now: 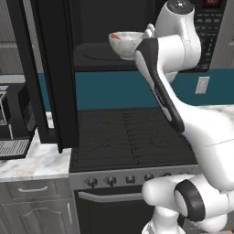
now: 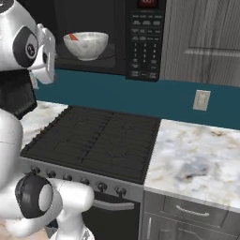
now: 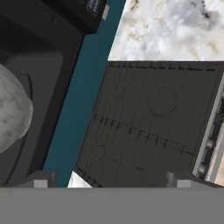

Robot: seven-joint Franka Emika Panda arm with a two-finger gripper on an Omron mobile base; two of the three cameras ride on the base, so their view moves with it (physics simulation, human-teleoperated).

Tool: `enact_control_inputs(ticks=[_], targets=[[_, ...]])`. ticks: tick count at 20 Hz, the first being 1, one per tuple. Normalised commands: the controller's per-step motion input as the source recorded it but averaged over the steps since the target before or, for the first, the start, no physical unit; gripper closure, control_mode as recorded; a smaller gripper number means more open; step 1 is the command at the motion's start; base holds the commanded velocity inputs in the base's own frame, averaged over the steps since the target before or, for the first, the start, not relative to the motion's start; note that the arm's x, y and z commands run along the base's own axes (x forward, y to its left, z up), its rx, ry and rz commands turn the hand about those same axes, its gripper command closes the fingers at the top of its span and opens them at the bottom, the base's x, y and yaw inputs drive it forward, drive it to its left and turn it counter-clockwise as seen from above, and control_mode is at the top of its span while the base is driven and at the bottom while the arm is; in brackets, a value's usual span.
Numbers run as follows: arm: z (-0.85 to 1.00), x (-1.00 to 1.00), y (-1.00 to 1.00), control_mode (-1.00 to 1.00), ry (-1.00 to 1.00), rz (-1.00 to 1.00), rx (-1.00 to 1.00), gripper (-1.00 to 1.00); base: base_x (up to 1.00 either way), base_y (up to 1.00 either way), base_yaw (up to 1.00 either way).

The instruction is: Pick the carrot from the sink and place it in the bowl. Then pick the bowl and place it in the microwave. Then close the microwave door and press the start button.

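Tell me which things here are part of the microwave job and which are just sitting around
Part of the job:
bowl, inside the microwave
carrot, in the bowl
microwave
microwave door, swung open
gripper, jaws open, holding nothing

Just there:
stove
wall outlet
marble counter
appliance on the left counter

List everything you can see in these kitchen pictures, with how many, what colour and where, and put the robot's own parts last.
bowl: one, white-grey marbled, inside the microwave cavity
carrot: one, orange-red, in the bowl, at its rim
microwave: one, black, above the stove, keypad on its right
microwave door: one, black, swung open to the left
stove: one, black grates, knobs along its front
counter: marbled white, either side of the stove
wall outlet: one, pale, on the teal backsplash
arm: one, white with dark joints, reaching up toward the microwave
fingers: two, dark, spread apart, holding nothing
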Motion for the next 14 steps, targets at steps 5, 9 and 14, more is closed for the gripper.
enact_control_inputs(ticks=[5, 9, 14], targets=[[-0.60, -1.00, 0.00, -1.00, -0.22, 0.04, 0.00, -1.00, 0.00, 0.00, 0.00], [-0.49, -1.00, 0.00, -1.00, -0.14, 0.03, 0.00, -1.00, 0.00, 0.00, 0.00], [-0.26, -1.00, 0.03, -1.00, -0.07, 0.01, 0.01, -1.00, 0.00, 0.00, 0.00]])
